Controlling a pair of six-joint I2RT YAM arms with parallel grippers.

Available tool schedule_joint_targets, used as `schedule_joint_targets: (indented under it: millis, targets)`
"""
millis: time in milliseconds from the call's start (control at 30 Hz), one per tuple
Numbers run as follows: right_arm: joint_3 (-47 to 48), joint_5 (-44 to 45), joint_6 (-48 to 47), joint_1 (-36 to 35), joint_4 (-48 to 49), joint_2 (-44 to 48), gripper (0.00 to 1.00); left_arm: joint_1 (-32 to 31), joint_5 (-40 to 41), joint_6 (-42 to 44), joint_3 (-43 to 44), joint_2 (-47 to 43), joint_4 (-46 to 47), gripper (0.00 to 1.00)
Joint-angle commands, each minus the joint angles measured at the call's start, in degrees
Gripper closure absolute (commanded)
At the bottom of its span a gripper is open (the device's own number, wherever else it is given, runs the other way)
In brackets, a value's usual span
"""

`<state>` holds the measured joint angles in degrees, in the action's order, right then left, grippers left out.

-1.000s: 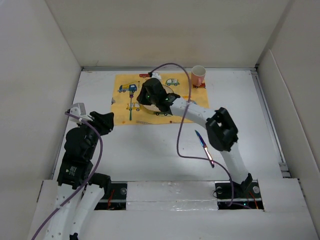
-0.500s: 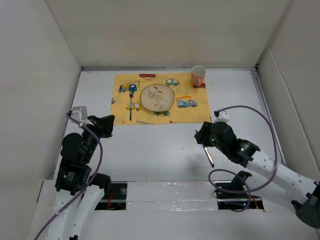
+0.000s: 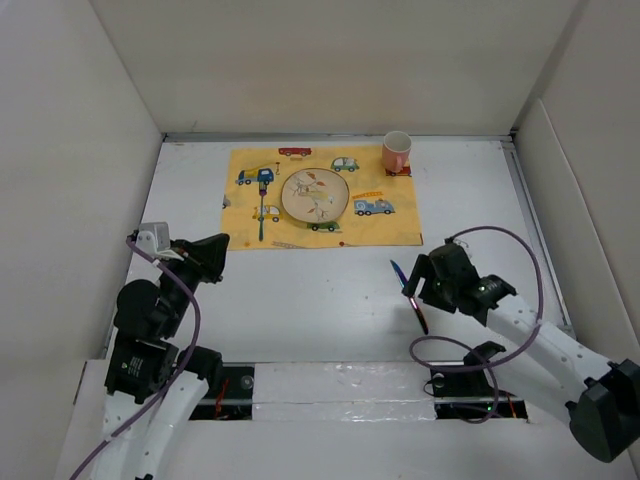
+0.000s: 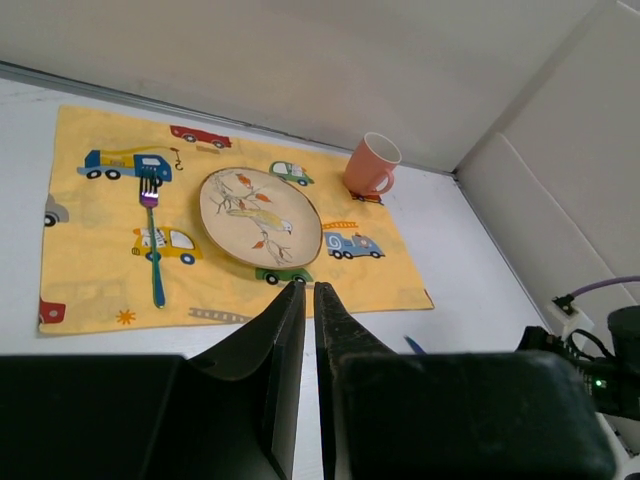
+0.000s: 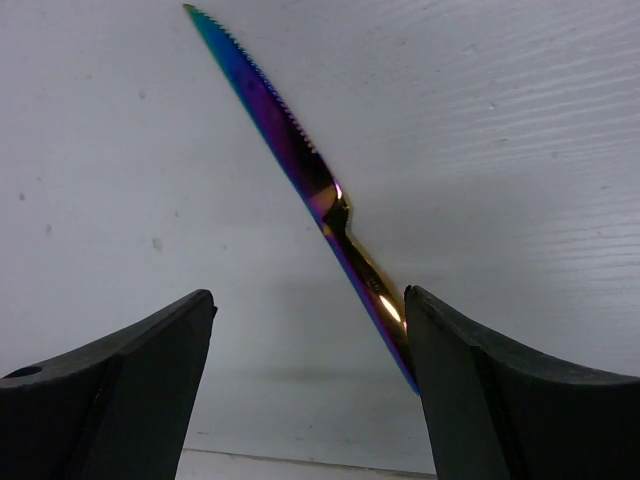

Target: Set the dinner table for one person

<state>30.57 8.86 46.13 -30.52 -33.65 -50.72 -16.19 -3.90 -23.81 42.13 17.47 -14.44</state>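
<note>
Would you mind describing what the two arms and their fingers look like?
The left arm and right arm are built of white tubular links joined by bulky black joint housings. A purple cable loops loosely along each arm. The left gripper and right gripper are black, and their fingers are smooth matte-black wedges that taper towards the tips.

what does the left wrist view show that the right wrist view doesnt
Only left wrist: the placemat with the fork and plate on it and the cup at its far corner, seen past the slightly open left gripper. Only right wrist: the knife up close, serrated blade plain, lying between the fingers of the open right gripper. Both: the white table, and likely the knife, of which the left wrist view catches only a blue tip.
</note>
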Motion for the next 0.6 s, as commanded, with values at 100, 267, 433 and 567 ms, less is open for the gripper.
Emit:
schedule_joint_targets:
  millis: [100, 267, 433, 567]
  targets:
    - [4.5, -8.0, -8.8, 8.1, 1.9, -8.7, 0.17, -1.6, 1.5, 1.3, 2.1, -1.2, 1.5, 0.93]
    - [7.0, -16.2, -13.2, 11.8, 2.1, -17.6, 0.18, -2.1, 2.2, 1.7, 2.3, -1.3, 1.3, 0.93]
    - [9.8, -15.9, -13.6, 8.1, 0.5, -22.7, 0.21, -2.1, 2.8, 1.8, 2.3, -1.7, 0.9, 0.93]
    - [10.0, -15.5, -11.7, 4.7, 1.1, -24.5, 0.25, -2.1, 2.8, 1.8, 2.3, -1.6, 1.0, 0.94]
